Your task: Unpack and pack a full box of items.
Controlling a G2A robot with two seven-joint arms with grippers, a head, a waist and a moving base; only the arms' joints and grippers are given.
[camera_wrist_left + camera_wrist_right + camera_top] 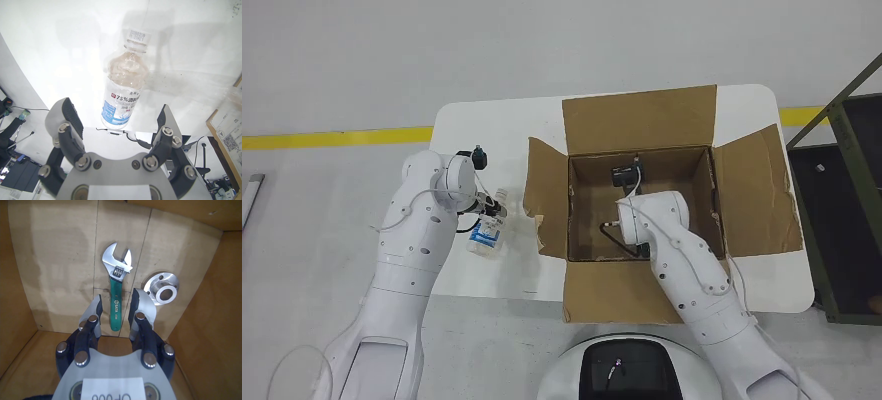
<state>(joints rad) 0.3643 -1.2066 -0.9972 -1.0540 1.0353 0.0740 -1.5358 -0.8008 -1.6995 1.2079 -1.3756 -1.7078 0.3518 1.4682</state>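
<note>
- Hovering wide open, the left gripper has a clear plastic bottle with a blue-and-white label lying on the white table just beyond its fingertips (cap end farthest).
- The right gripper, narrowly open inside the brown cardboard box, straddles a green-handled steel adjustable wrench; a round silver flange lies beside one finger.

floor: grey | stripe: yellow | rack: dark green, right edge
</note>
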